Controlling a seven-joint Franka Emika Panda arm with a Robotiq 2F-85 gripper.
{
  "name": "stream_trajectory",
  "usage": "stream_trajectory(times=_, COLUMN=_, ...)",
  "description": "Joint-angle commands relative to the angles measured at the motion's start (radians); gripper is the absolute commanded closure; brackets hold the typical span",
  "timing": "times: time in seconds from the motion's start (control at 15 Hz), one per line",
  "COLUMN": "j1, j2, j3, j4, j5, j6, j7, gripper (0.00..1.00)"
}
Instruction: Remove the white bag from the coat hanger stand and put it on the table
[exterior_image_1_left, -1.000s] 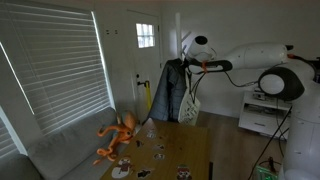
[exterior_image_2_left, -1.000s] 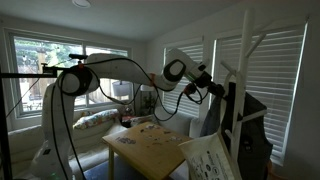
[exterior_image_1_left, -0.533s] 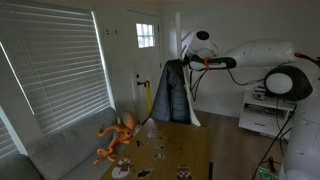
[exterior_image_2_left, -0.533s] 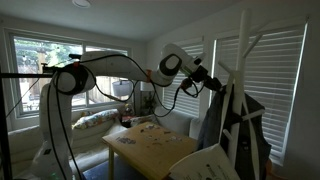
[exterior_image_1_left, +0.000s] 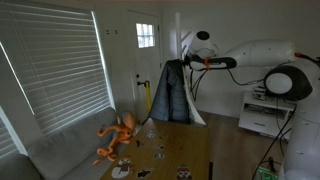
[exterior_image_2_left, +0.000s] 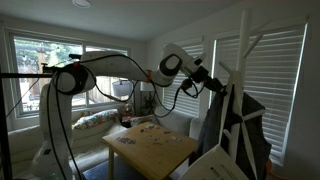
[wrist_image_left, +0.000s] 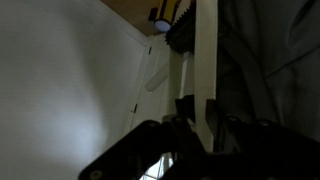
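White bag (exterior_image_2_left: 214, 166) partly cut off below

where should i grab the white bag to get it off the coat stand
Grip the long loop handles high up, near the top of the coat hanger stand; the white bag itself is floppy and would likely slip. Approach from the pincer side, away from the dark jacket hanging beside it.

soft daylight comes through slatted blinds (exterior_image_1_left: 55, 65) and a door window (exterior_image_1_left: 146, 36) in an exterior view. a bright window (exterior_image_2_left: 80, 75) glares in an exterior view. the wrist view is dim and blurred; the white bag's strap (wrist_image_left: 206, 50) is a pale, unfocused bar.
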Motion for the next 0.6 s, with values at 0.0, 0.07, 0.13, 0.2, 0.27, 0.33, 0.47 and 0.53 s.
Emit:
stream_trajectory(times=0.0, j1=-0.007, j2=0.009, j3=-0.006, j4=-0.006, j5=0.013, j6=0.0, j7=0.014, gripper=0.42)
stream_trajectory(times=0.07, j1=-0.009, j2=0.013, j3=-0.006, j4=-0.01, j5=0.024, j6=0.007, j7=0.007, gripper=0.34)
stream_trajectory(times=0.13, j1=-0.011, j2=0.021, j3=-0.007, j4=-0.012, j5=0.037, j6=0.022, j7=0.004, gripper=0.27)
stream_trajectory(times=0.2, j1=-0.011, j2=0.026, j3=-0.005, j4=-0.015, j5=0.047, j6=0.026, j7=0.001, gripper=0.21)
stream_trajectory(times=0.27, j1=-0.012, j2=0.033, j3=-0.004, j4=-0.018, j5=0.062, j6=0.032, j7=-0.002, gripper=0.13)
stream_trajectory(times=0.33, j1=-0.012, j2=0.037, j3=-0.003, j4=-0.019, j5=0.074, j6=0.036, j7=-0.003, gripper=0.22)
stream_trajectory(times=0.47, j1=-0.012, j2=0.046, j3=-0.003, j4=-0.021, j5=0.093, j6=0.044, j7=-0.007, gripper=0.47)
stream_trajectory(times=0.53, j1=-0.012, j2=0.05, j3=-0.003, j4=-0.019, j5=0.102, j6=0.044, j7=-0.01, gripper=0.49)
